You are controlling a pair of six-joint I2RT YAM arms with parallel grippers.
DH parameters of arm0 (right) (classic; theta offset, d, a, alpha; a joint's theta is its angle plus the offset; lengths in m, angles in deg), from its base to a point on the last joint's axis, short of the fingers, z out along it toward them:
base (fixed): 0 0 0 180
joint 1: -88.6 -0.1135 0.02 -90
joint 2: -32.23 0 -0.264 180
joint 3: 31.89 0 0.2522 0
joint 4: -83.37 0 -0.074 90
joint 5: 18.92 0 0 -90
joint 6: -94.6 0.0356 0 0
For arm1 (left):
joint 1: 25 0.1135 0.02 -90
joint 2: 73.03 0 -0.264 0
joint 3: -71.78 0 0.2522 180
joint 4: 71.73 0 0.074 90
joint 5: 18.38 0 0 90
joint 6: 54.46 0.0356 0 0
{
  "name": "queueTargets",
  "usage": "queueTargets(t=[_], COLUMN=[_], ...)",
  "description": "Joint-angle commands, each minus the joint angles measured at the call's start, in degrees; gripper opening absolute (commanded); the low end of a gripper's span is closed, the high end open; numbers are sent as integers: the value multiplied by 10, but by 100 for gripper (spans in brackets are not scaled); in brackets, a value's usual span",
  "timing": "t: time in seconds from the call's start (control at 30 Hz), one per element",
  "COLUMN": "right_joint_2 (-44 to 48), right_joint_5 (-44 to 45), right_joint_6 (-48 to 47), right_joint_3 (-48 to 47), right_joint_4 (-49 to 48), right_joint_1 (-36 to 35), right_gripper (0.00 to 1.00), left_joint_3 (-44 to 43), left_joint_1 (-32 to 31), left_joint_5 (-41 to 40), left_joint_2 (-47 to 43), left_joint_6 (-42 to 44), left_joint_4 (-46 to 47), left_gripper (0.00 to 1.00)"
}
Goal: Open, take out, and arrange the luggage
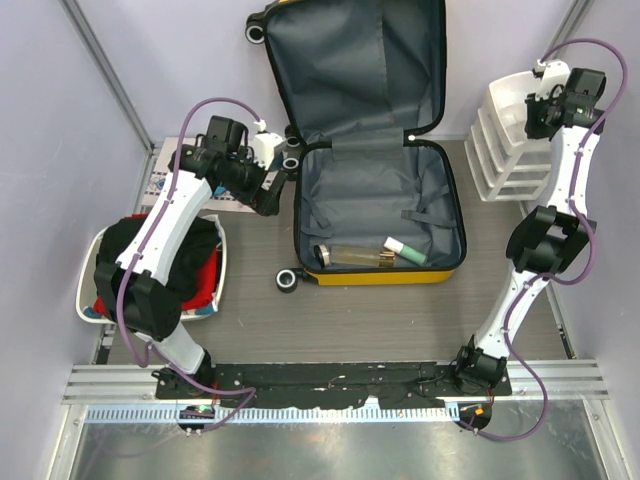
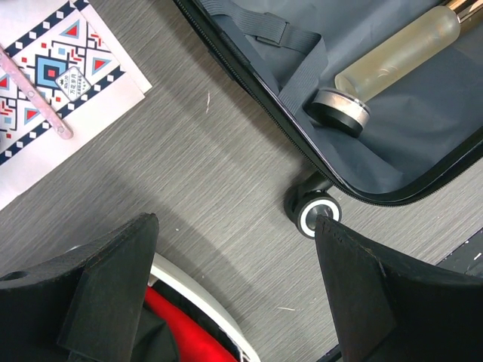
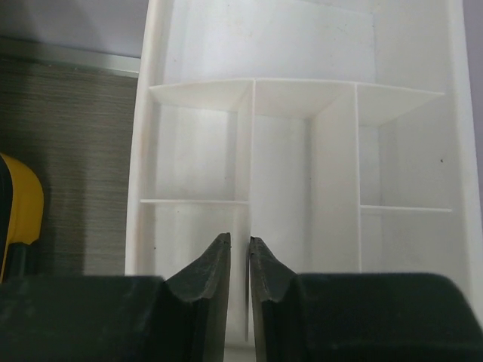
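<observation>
Yellow luggage (image 1: 380,200), open, counter centre.
Bottle (image 1: 355,256) along near edge; left jaws nearer, agape, empty; right jaws closing on white organiser's divider.

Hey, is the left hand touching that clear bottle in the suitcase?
Apart. The left wrist view shows the left hand open over the table, with the rim of the luggage lying between its fingers and the clear bottle.
</observation>
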Motion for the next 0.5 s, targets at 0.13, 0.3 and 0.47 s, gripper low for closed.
queueTargets(t=[0.13,0.3,0.47], right_joint_2=[28,69,119], right_joint_5=[-10,-24,-29], right_joint_6=[5,17,14], right_joint_3=[-28,-28,-18], right_joint_4=[23,32,70], right_joint_1=[13,27,29], right_gripper=[1,1,1], left_joint_3=[-3,-3,10], left_joint_1=[-2,-1,-1], left_joint_5=[26,39,54], left_joint_2=[-16,-13,-16], left_joint_6=[-14,-22,-30], left_joint_4=[26,33,49], left_gripper=[88,88,88])
